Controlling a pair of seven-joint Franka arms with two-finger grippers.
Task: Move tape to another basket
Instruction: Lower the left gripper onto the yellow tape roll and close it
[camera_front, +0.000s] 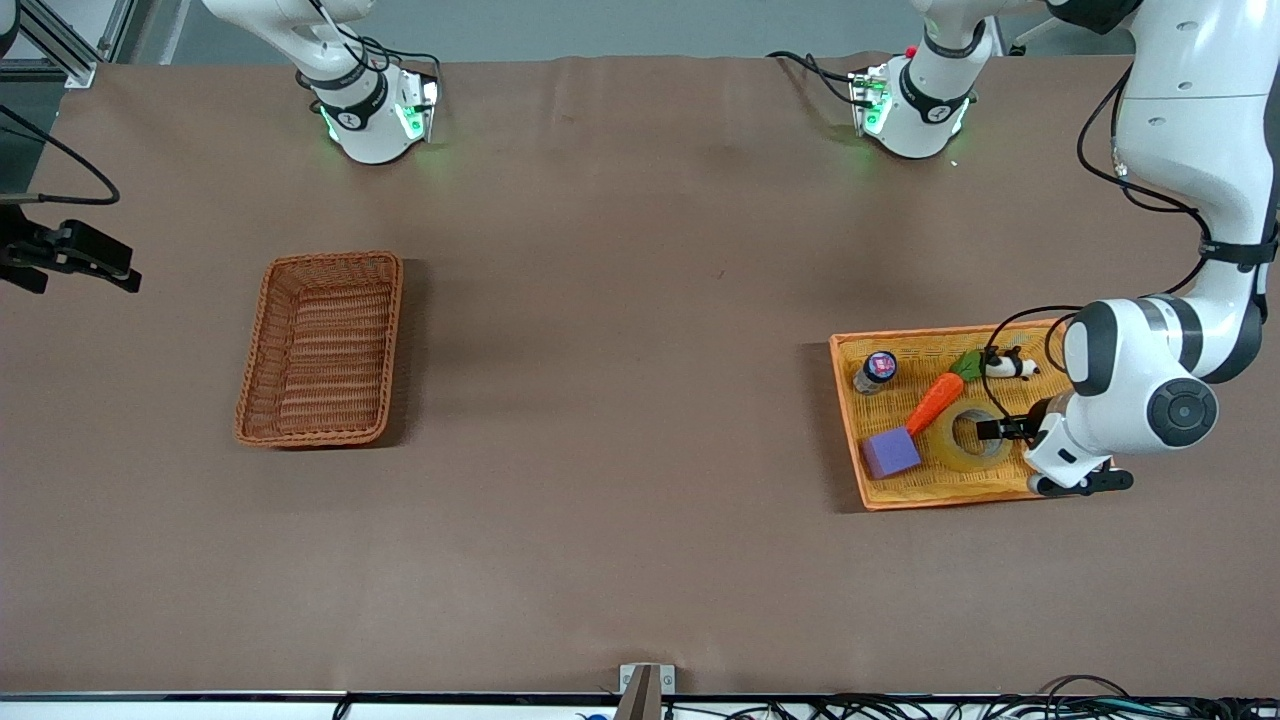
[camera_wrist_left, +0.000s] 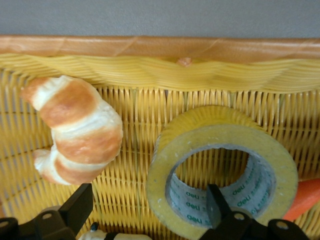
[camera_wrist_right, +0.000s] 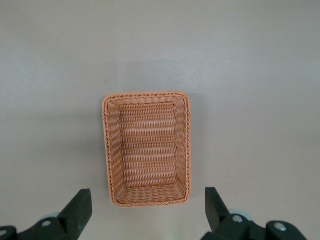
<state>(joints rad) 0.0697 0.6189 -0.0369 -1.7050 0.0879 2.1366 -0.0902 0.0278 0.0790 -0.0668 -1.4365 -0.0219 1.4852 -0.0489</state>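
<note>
The tape (camera_front: 968, 438), a yellowish ring, lies flat in the yellow tray (camera_front: 846, 400) at the left arm's end of the table. My left gripper (camera_front: 1000, 431) is down in the tray and open. In the left wrist view one of its fingers (camera_wrist_left: 218, 206) stands inside the tape's (camera_wrist_left: 165, 170) hole and the other outside the ring, without squeezing it. The reddish-brown basket (camera_front: 322, 348) stands empty toward the right arm's end. My right gripper (camera_wrist_right: 148, 210) hangs open and empty high above the table, with the basket (camera_wrist_right: 147, 149) below it.
The tray also holds a carrot (camera_front: 938, 398), a purple block (camera_front: 891, 452), a small bottle (camera_front: 876, 372) and a panda toy (camera_front: 1010, 366). A croissant (camera_wrist_left: 75, 130) lies beside the tape by the tray's rim (camera_wrist_left: 150, 47).
</note>
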